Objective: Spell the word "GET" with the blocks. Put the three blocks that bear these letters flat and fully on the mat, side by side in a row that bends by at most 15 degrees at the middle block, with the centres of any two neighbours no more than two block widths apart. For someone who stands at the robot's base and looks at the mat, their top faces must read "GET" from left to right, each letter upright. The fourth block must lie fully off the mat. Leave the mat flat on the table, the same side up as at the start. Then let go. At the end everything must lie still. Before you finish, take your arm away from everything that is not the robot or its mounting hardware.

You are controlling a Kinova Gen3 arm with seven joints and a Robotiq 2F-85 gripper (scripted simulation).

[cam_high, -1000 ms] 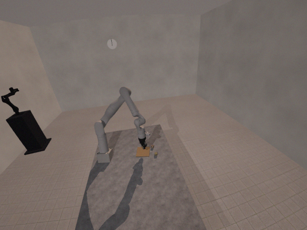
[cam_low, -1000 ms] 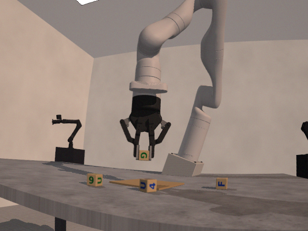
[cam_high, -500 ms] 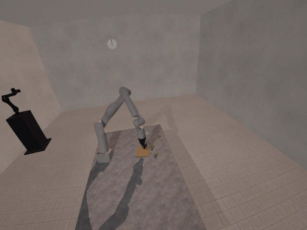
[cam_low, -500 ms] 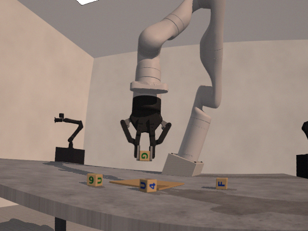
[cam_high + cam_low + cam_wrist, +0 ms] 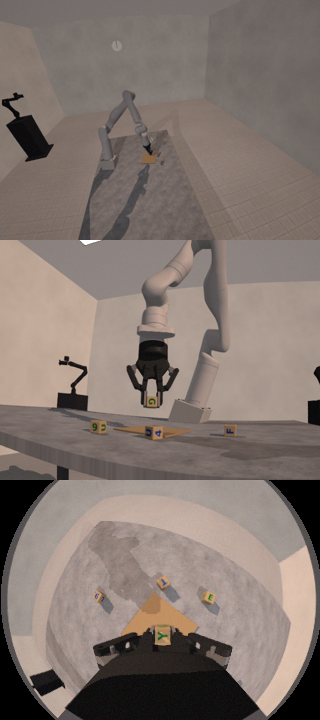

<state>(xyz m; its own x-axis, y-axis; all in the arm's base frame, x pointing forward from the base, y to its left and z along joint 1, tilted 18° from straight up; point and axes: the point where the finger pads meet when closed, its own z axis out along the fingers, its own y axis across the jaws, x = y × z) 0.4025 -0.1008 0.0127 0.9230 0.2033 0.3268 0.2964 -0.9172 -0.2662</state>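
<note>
Above, we see the black two-finger gripper (image 5: 151,403) clamped on the small wooden G-faced letter block (image 5: 152,402), held directly over the flat tan square mat's (image 5: 178,431) far part.

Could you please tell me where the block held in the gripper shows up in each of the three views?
Top: too small to make out; only the gripper shows, at the tan mat's far edge.
Exterior: the held block hangs mid-frame between the fingers, above the mat, a green G facing the camera.
Wrist: bottom centre, between the fingers.
Shared landmark: the tan mat.
</note>
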